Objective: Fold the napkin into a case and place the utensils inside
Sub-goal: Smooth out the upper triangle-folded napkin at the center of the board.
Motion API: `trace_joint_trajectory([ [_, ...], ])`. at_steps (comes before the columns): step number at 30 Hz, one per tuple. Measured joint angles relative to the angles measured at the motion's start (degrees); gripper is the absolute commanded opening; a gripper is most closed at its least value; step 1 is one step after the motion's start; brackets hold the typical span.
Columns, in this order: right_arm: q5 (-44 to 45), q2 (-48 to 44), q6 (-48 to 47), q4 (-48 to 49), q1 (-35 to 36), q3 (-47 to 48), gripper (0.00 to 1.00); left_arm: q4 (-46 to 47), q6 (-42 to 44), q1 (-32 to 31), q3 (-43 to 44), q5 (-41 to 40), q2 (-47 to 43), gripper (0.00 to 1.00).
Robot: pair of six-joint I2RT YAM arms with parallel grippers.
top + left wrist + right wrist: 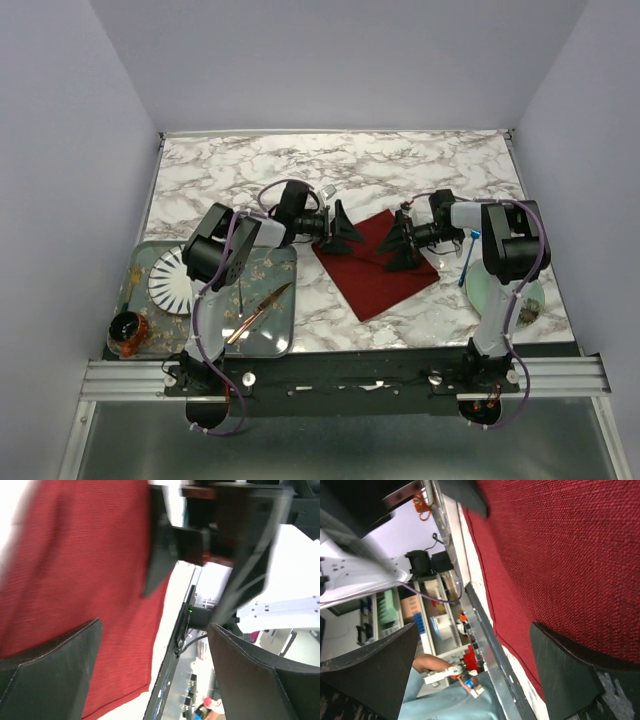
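Observation:
The dark red napkin lies flat on the marble table as one tilted rectangle. My left gripper is open and empty at the napkin's upper left edge; in the left wrist view the cloth lies under its left finger. My right gripper is open and empty over the napkin's upper right part; in the right wrist view the cloth is under its right finger. The blue-handled fork lies at the right by a plate. I cannot pick out the pale silvery utensil.
A patterned tray at the left holds a copper-coloured knife, a white striped plate and scraps. An amber jar stands at its near left corner. A pale plate sits behind the right arm. The table's near edge runs close by.

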Motion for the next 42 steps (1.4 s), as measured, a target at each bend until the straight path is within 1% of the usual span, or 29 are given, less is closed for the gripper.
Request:
trace_joint_trajectory([
  [4,-2.6,0.44,-1.33,-0.13,-2.56,-0.92,1.0,0.59,-0.98,1.42,0.04,0.7,2.4,0.92],
  [10,-5.62,1.55,-4.13,-1.18,-3.78,-1.03,1.0,0.94,-0.96,1.86,0.04,1.11,2.97,0.85],
  [13,-6.6,1.88,-6.19,-2.34,-4.39,-1.03,1.0,0.79,-0.72,2.08,0.04,1.27,3.17,0.84],
  [17,-6.16,1.46,-10.12,-5.25,-6.23,-1.55,1.0,0.0,-0.37,2.58,0.07,1.38,3.23,0.83],
  [23,-0.92,-1.09,-14.1,-11.06,-8.94,-3.89,1.0,-0.79,0.37,2.84,0.07,1.49,3.21,0.81],
  [31,0.52,-1.16,-15.78,-12.9,-9.49,-3.8,1.0,-1.6,0.83,3.34,0.09,1.77,3.21,0.8],
  [35,1.38,-1.42,-15.54,-13.68,-9.49,-3.3,1.0,-2.29,2.86,3.41,0.22,2.19,2.6,0.84],
  [38,2.45,-2.23,-15.98,-15.82,-8.96,-2.25,1.0,-5.57,6.29,2.84,0.94,2.16,0.57,0.85],
  [42,2.67,-7.17,-15.82,-18.25,-7.52,0.11,1.0,-7.82,8.7,1.53,3.54,2.1,-3.58,0.85],
])
